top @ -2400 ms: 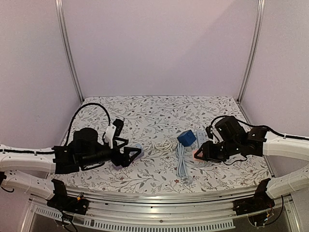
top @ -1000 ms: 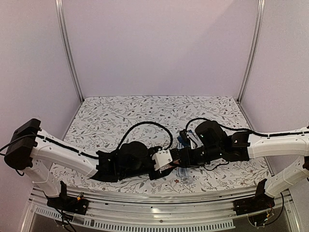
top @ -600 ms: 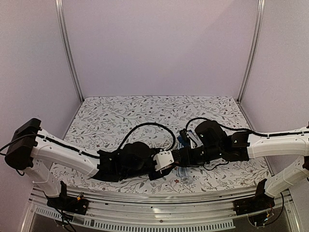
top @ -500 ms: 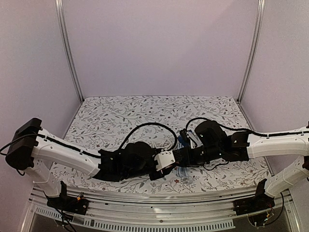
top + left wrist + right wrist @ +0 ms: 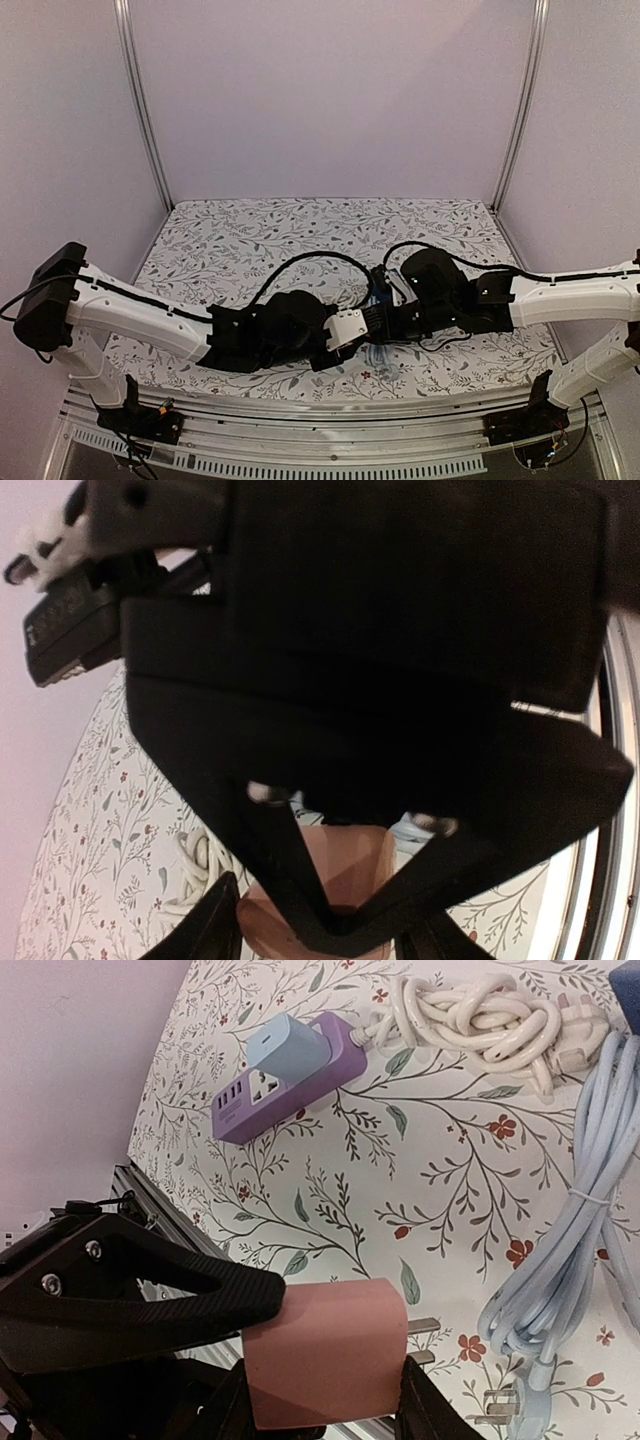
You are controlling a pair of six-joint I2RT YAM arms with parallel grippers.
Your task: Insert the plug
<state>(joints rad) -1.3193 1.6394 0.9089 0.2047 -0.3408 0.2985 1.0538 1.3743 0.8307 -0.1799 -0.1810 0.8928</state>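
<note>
the pink plug (image 5: 325, 1350) sits clamped in the right gripper (image 5: 320, 1402), held well apart from the purple power strip (image 5: 285, 1078). the left gripper (image 5: 320, 935), beside the strip 2.4 s ago, now straddles the plug; whether it grips cannot be told. likely a handover, with insertion not yet begun. the plug is a salmon block with bare prongs pointing away from the strip.
</note>
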